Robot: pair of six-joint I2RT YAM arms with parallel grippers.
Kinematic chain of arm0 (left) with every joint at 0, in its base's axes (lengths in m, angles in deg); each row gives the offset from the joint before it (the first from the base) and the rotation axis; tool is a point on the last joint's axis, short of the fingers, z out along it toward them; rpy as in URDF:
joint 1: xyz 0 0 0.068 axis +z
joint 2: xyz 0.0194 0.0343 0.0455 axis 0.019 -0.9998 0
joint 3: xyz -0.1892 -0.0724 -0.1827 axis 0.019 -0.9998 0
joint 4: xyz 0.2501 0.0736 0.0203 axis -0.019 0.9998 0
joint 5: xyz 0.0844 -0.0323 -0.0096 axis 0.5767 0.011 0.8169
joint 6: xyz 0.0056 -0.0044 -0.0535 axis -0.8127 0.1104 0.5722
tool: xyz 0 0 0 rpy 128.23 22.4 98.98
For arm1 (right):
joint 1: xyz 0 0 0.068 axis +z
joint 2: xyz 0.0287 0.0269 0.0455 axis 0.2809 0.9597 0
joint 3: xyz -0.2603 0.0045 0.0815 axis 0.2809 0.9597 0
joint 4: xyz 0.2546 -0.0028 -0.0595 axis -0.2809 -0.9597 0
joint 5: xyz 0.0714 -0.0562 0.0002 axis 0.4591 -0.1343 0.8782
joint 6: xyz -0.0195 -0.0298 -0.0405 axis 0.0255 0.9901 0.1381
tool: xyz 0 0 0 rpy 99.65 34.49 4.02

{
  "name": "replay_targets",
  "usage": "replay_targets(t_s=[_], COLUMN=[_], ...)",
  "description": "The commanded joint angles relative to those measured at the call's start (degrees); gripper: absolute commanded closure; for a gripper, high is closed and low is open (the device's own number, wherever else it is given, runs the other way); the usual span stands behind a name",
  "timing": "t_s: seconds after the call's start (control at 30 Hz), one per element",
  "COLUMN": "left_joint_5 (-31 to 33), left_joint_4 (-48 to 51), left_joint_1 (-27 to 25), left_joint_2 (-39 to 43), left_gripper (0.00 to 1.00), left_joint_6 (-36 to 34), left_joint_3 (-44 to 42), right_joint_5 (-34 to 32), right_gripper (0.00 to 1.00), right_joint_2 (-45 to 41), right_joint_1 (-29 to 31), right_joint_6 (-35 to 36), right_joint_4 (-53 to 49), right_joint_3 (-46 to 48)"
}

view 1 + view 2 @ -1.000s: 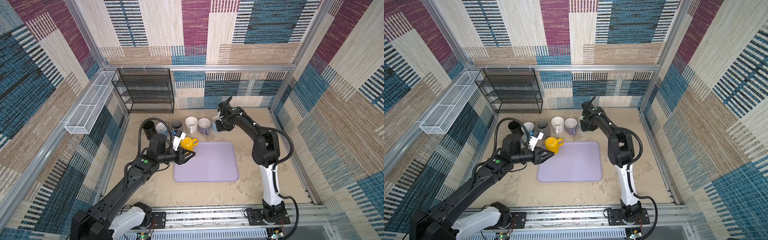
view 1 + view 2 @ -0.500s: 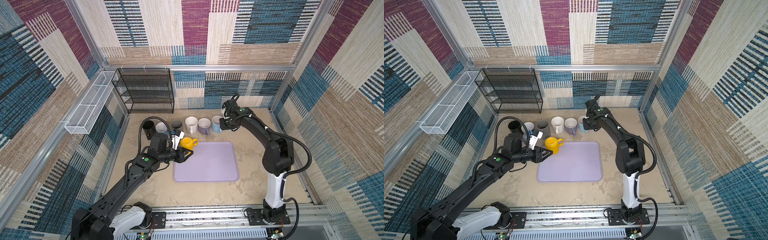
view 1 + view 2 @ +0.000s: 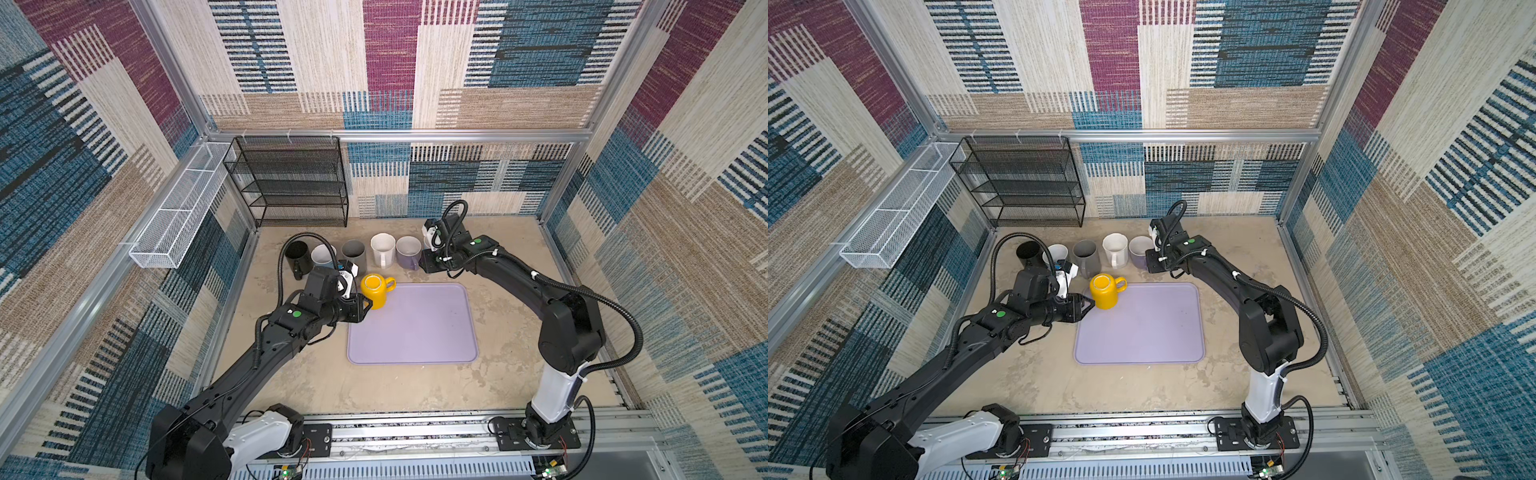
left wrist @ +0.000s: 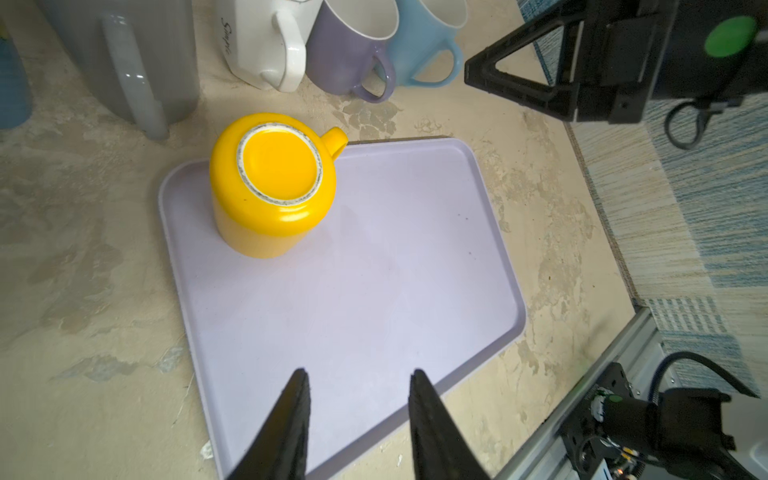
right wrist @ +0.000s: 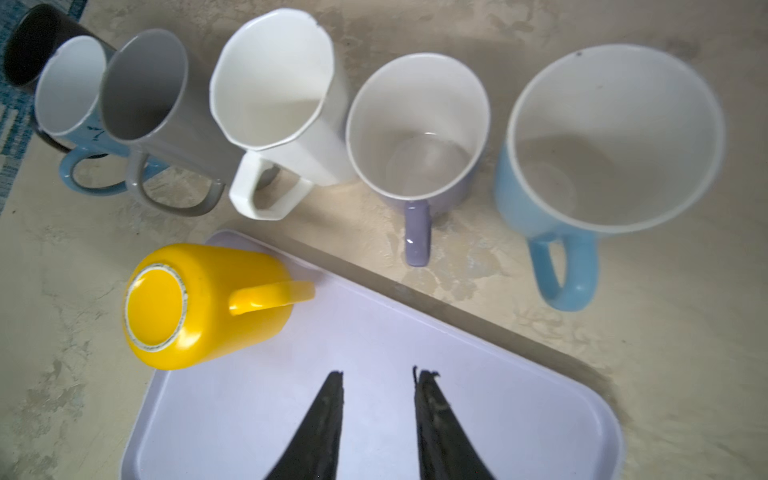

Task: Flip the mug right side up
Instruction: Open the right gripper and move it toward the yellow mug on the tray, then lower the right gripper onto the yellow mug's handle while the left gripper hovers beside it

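The left gripper (image 3: 367,306) hovers just beside the yellow mug (image 3: 374,291), fingers spread and empty. The approach seems to be in hand; next it must grasp the wall and roll it over. The mug stands mouth-down on the lavender tray's (image 3: 419,332) back-left corner, long axis vertical, handle pointing right. The right gripper (image 5: 378,376), fingers parted on nothing, hangs by the row of upright mugs (image 3: 382,249).

Robot lab cell: aluminium frame (image 3: 415,135), patterned walls (image 3: 519,62), slotted base rail (image 3: 415,432)

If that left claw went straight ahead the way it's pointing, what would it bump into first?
Most likely the upside-down yellow mug on the purple tray; the open left gripper points at its side from close by, perhaps slightly off-centre.
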Motion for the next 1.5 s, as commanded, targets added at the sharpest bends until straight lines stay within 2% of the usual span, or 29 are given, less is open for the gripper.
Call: replay_targets(t_s=[0.0, 0.3, 0.8, 1.47], left_joint_5=[1.0, 1.3, 2.1, 1.5], left_joint_4=[1.1, 1.1, 2.7, 2.5], left_joint_1=[0.1, 0.1, 0.1, 0.1], left_joint_2=[-0.5, 0.2, 1.9, 2.8], left_gripper=[0.64, 0.66, 0.68, 0.71], left_joint_6=[0.2, 0.0, -1.3, -1.2], left_joint_3=[0.8, 0.2, -0.3, -0.8], right_joint_5=[1.5, 1.1, 1.6, -0.5], right_gripper=[0.67, 0.68, 0.69, 0.70], right_joint_2=[2.0, 8.2, 16.2, 13.6], right_joint_1=[1.7, 5.4, 6.1, 8.1], right_joint_6=[-1.7, -2.6, -1.3, -1.0], right_joint_4=[5.3, 6.1, 3.9, 3.8], right_joint_3=[-0.3, -4.6, -12.5, -7.5])
